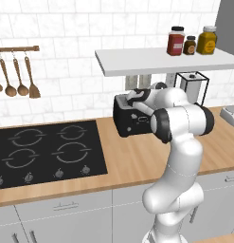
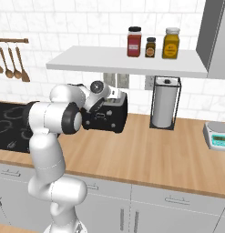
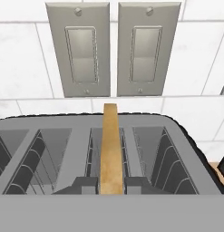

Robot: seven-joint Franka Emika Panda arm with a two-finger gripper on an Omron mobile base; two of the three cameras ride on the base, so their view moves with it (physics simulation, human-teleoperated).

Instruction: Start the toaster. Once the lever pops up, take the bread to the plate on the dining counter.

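Your gripper (image 3: 111,185) sits at the bottom centre of the hand view, its jaws closed onto the bread (image 3: 111,149), which stands on edge in a slot of the toaster (image 3: 195,149). In the left base view that toaster (image 1: 128,118) is mid-frame on the wooden surface (image 1: 137,156), under the shelf. By your reckoning, toasting looks finished; lifting the slice out and carrying it to the plate are still ahead. Wall switches (image 3: 81,54) lie beyond.

We see a wood counter (image 2: 177,159) holding the black toaster (image 2: 109,116), a paper towel stand (image 2: 165,103), a small scale (image 2: 217,135) and a hob (image 1: 45,152).
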